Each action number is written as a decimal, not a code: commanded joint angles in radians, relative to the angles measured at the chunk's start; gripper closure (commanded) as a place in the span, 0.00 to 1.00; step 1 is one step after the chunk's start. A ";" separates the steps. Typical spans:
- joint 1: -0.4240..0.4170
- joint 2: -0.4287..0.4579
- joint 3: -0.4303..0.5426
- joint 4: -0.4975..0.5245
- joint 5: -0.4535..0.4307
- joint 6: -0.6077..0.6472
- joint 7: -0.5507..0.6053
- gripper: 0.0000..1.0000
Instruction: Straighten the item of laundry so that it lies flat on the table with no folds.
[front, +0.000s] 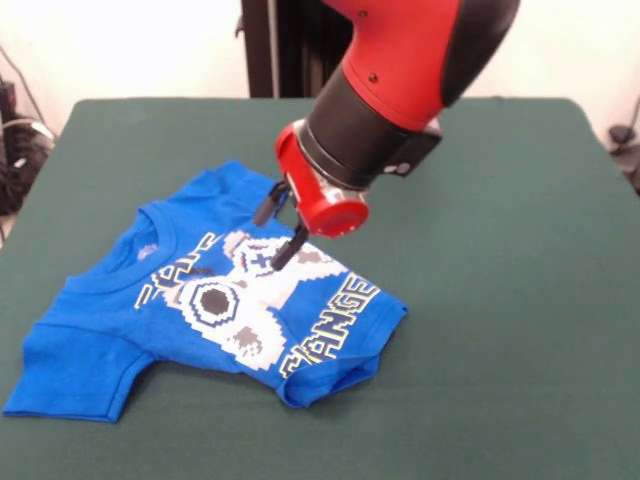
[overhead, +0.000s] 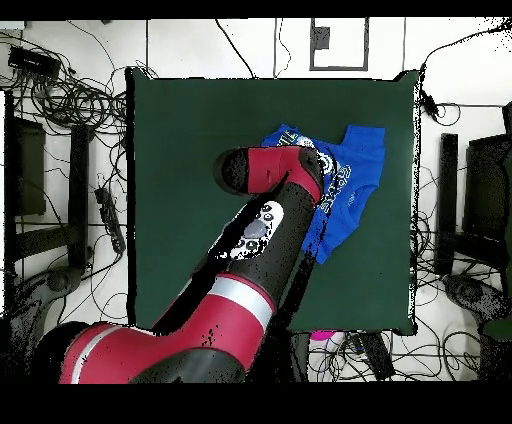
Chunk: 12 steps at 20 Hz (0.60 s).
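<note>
the dark green worktop fills most of the front view and is far larger than the shirt on it. the red and black arm reaches down over the shirt; in the overhead view it covers the shirt's edge nearest the robot base. the blue t-shirt lies on the worktop, its collar and one sleeve spread fairly flat, while the hem end is bunched and folded under itself, cutting the yellow-outlined lettering short. the white-grey pixel print is creased across the chest. the pincer sits over the shirt's upper chest, its two dark fingers spread apart, with both tips in the air above the print.
</note>
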 joint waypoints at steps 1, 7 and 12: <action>0.046 0.052 0.148 -0.018 0.024 -0.056 0.066 0.00; 0.039 0.079 0.167 -0.024 0.048 -0.092 0.084 0.00; 0.037 0.097 0.171 -0.041 0.051 -0.155 0.103 0.00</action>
